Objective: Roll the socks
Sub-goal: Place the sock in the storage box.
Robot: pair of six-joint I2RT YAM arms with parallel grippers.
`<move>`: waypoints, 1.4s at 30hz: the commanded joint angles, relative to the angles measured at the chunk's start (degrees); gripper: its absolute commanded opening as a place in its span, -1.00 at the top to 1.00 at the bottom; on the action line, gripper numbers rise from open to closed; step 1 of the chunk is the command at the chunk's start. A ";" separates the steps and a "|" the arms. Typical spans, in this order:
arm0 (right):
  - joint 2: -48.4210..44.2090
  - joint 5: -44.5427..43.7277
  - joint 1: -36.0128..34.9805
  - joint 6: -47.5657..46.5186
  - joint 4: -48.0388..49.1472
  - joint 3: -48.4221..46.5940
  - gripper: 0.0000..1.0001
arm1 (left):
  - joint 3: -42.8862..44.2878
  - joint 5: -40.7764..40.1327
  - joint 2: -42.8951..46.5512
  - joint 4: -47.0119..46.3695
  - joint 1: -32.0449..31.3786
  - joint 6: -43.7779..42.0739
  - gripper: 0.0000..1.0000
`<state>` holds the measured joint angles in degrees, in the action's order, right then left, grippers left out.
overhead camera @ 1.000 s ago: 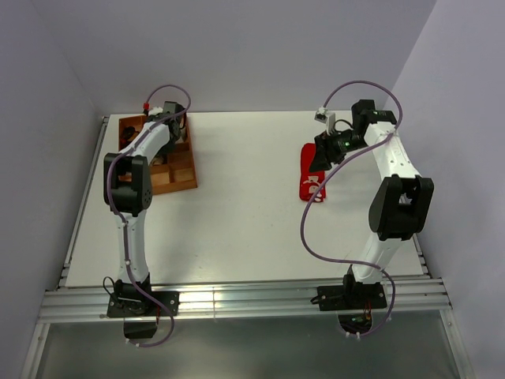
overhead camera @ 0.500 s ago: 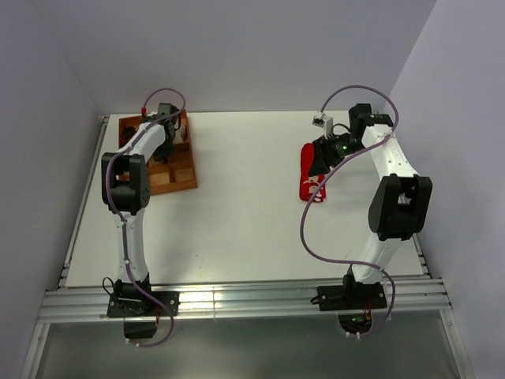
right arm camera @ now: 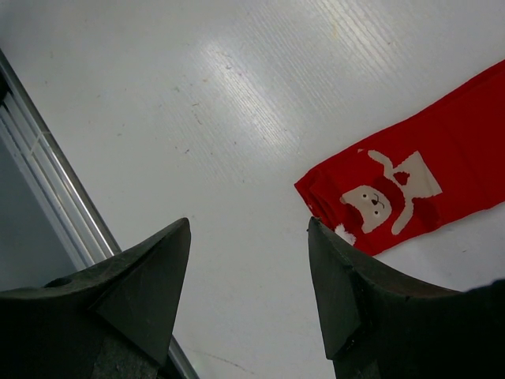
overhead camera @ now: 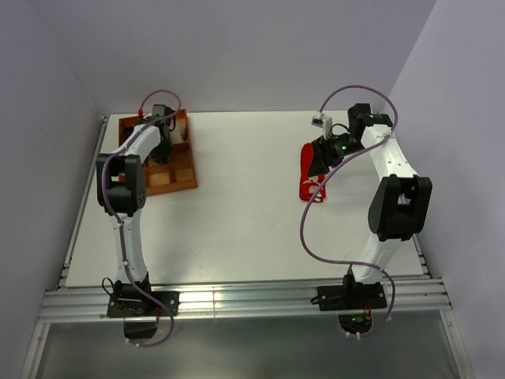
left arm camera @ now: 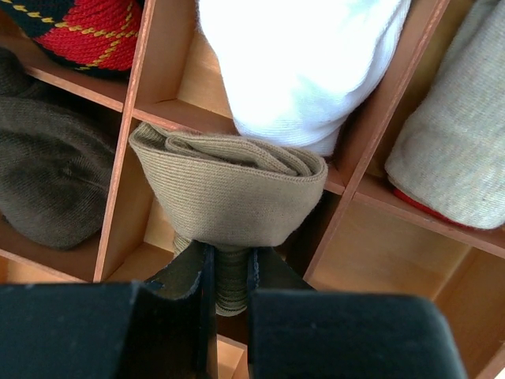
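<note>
Pinching rolled tan sock point(left arm camera: 229, 185), left jaws, grip seen only from wrist

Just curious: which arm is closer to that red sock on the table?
Right. The right arm hangs over the far end of the red sock, jaws open; the left arm is across the table at the wooden tray, jaws shut on a tan sock.

Left end effector point(left arm camera: 230, 268): pinched on tan sock point(left arm camera: 229, 185), arm stretched forward.
Right end effector point(right arm camera: 248, 225): jaws wide, angled downward.
</note>
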<state>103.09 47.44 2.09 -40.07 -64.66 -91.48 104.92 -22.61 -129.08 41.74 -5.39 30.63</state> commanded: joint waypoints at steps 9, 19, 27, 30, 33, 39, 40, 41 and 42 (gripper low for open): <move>-3.68 0.37 -0.86 -0.44 0.07 -0.62 -0.37 | -9.47 18.65 -3.11 5.55 0.11 -0.13 0.99; -3.68 0.20 -1.47 -0.88 -0.29 -0.54 -0.37 | -10.71 17.16 -2.32 6.25 0.03 0.30 0.85; -4.12 -0.33 -1.65 -1.23 -0.64 -0.63 -0.37 | -12.29 12.07 2.68 3.53 0.03 0.83 0.14; -4.03 -0.68 -1.82 -1.23 -0.64 -0.80 -0.37 | -11.59 9.70 4.00 3.44 0.03 0.48 0.03; -3.60 -0.77 -1.82 -1.06 -0.64 -1.50 -0.37 | -9.74 7.85 4.71 3.88 0.03 0.13 -0.02; -3.60 -1.47 -3.30 -0.88 -0.38 -1.77 -0.37 | -7.28 6.26 6.29 4.58 0.03 -1.27 -0.16; -3.51 -1.82 -3.58 -0.71 -0.20 -1.86 -0.37 | -6.49 5.48 6.29 4.67 0.11 -1.45 -0.18; -3.42 -1.91 -3.76 -0.62 -0.29 -1.86 -0.37 | -6.23 5.39 6.38 4.84 0.03 -1.63 -0.18; -3.33 -2.00 -3.93 -0.53 -0.29 -2.03 -0.37 | -6.05 5.47 6.64 4.85 0.03 -1.89 -0.19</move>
<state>102.00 45.82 -0.40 -40.34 -64.86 -91.50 97.76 -17.87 -123.57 39.83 -4.21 30.57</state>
